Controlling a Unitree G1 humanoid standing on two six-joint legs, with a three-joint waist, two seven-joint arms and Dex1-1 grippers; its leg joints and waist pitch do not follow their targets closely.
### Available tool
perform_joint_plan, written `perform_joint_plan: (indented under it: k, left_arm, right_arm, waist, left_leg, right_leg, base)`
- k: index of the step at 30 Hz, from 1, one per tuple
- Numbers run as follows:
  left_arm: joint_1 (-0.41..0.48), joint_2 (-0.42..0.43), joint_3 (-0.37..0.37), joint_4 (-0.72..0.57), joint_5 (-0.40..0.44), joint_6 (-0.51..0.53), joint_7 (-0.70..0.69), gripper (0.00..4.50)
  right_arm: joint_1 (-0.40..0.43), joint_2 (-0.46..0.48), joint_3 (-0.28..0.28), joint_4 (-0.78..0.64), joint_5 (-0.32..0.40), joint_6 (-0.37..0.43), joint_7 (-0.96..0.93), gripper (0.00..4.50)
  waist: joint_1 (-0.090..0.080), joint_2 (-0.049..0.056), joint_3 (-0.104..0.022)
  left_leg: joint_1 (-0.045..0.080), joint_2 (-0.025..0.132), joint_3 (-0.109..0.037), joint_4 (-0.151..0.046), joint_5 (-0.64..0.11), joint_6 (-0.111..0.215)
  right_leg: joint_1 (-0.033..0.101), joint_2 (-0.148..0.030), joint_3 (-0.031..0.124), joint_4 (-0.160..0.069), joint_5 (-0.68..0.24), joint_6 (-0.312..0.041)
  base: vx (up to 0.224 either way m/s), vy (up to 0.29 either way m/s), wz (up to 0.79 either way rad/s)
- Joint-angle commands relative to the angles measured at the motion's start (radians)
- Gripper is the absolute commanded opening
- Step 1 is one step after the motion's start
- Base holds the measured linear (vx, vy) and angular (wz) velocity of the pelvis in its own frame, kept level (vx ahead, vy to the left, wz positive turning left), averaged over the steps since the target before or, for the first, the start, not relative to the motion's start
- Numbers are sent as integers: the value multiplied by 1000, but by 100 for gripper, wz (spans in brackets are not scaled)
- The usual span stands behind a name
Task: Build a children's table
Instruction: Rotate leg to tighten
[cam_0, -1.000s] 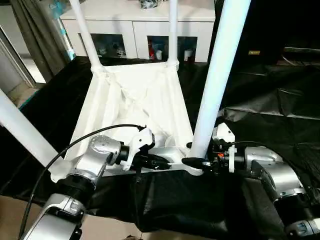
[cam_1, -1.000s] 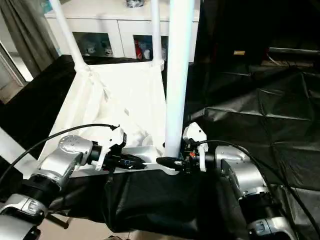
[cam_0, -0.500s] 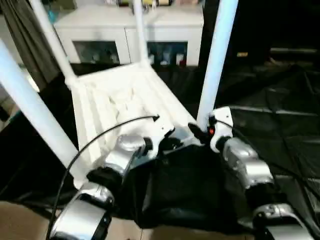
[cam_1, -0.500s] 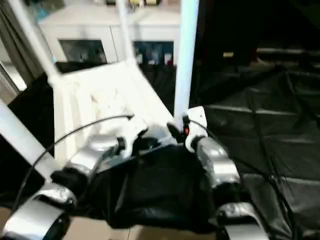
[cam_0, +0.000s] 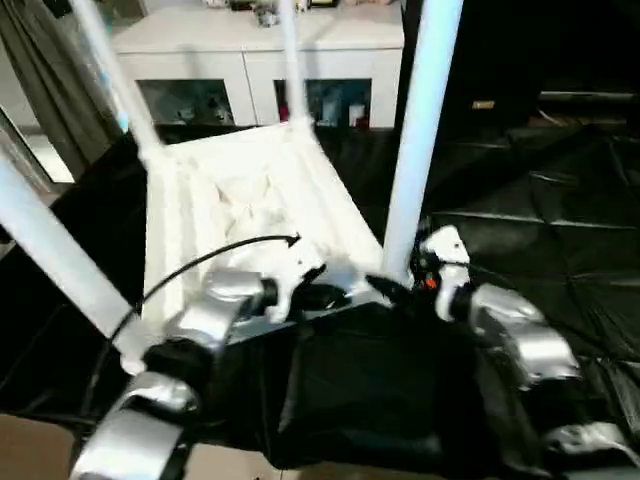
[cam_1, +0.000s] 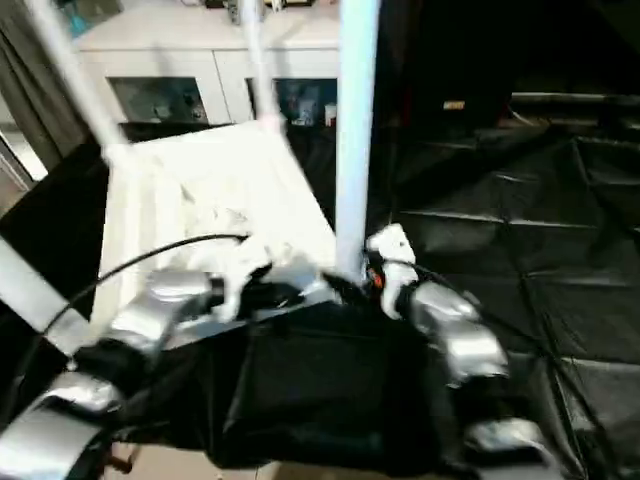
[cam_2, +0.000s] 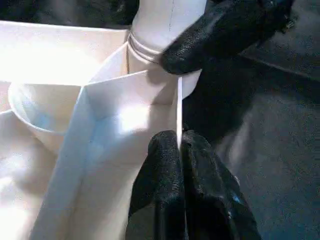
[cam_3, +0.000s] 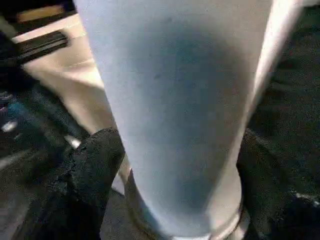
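Note:
The children's table (cam_0: 250, 200) lies upside down on the black cloth, its ribbed underside up and its white legs standing upward. My left gripper (cam_2: 178, 145) is shut on the thin near rim of the table, close to the corner socket; it also appears as my left gripper (cam_0: 330, 296). My right gripper (cam_0: 385, 287) sits at the base of the near right leg (cam_0: 420, 120). In the right wrist view its black fingers (cam_3: 95, 165) press on both sides of that leg (cam_3: 175, 100), just above the socket.
The big black-draped table (cam_0: 540, 200) stretches to the right and toward me. A white glass-door cabinet (cam_0: 250, 80) stands behind. The near left leg (cam_0: 50, 250) slants past my left forearm, and two far legs (cam_0: 293, 60) rise by the cabinet.
Both grippers have kept their hold while the near edge of the table moved away from me and the table turned a little. The head views have also shifted.

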Motion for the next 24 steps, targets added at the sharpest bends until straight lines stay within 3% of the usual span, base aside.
perform_joint_plan:
  k: [1, 2, 4, 5, 7, 8, 10, 13, 17, 24]
  left_arm:
    - [9, -9, -23, -45, -54, -25, -82, 0]
    - [16, 6, -21, -53, -60, -22, -114, 0]
    - [23, 22, -16, -59, -67, -13, -143, 0]
    - [29, 33, -15, -70, -74, -2, -166, 0]
    - [32, 40, -12, -75, -77, 2, -174, 0]
    - [36, 48, -9, -85, -84, 9, -184, 0]
    - [40, 52, -7, -96, -87, 17, -191, 0]
    - [47, 57, -8, -116, -94, 30, -205, 0]
    - [52, 60, -8, -129, -94, 40, -210, 0]
    - [50, 38, -3, -117, -72, 28, -143, 0]
  right_arm:
    - [17, 3, 64, -31, 21, 35, 102, 356]
    - [20, -19, 58, -49, 27, 43, 140, 356]
    - [22, -54, 58, -64, 27, 40, 185, 356]
    - [22, -75, 60, -69, 27, 39, 207, 356]
    - [21, -88, 59, -78, 36, 48, 225, 356]
    - [18, -102, 59, -87, 54, 67, 251, 333]
    - [16, -111, 62, -89, 59, 73, 270, 324]
    - [17, -116, 67, -87, 55, 75, 285, 291]
    - [19, -112, 71, -93, 64, 84, 299, 265]
    - [39, -70, 63, -85, 54, 90, 219, 256]
  waist:
    - [8, -17, -62]
    - [9, -28, -64]
    - [14, -23, -62]
    - [18, -32, -60]
    - [19, -28, -57]
    - [18, -41, -54]
    - [22, -34, -53]
    - [21, -35, -52]
    - [23, -36, -56]
    - [22, -27, -55]
  left_leg:
    - [12, 52, -23, -60, -206, 105]
    - [13, 52, -21, -55, -180, 121]
    - [15, 53, -18, -54, -172, 134]
    - [14, 54, -18, -54, -177, 131]
    - [16, 56, -18, -58, -201, 118]
    - [17, 56, -18, -61, -224, 103]
    - [17, 58, -21, -63, -227, 94]
    - [18, 57, -21, -64, -240, 80]
    - [16, 55, -20, -59, -196, 93]
    - [17, 54, -20, -59, -201, 94]
  right_leg:
    - [47, -51, 26, -63, -99, -267]
    - [50, -53, 27, -58, -68, -279]
    - [44, -52, 26, -60, -72, -283]
    - [44, -53, 26, -59, -98, -282]
    - [42, -53, 27, -65, -151, -272]
    - [42, -52, 28, -69, -197, -263]
    - [41, -54, 29, -69, -221, -256]
    - [39, -55, 31, -70, -243, -249]
    - [41, -53, 30, -64, -171, -260]
    - [41, -52, 29, -65, -167, -265]
  base:
    - [0, 0, 0]
    - [0, 0, 0]
    - [0, 0, 0]
    - [0, 0, 0]
    - [0, 0, 0]
    - [0, 0, 0]
    - [0, 0, 0]
    - [0, 0, 0]
    - [0, 0, 0]
    - [0, 0, 0]
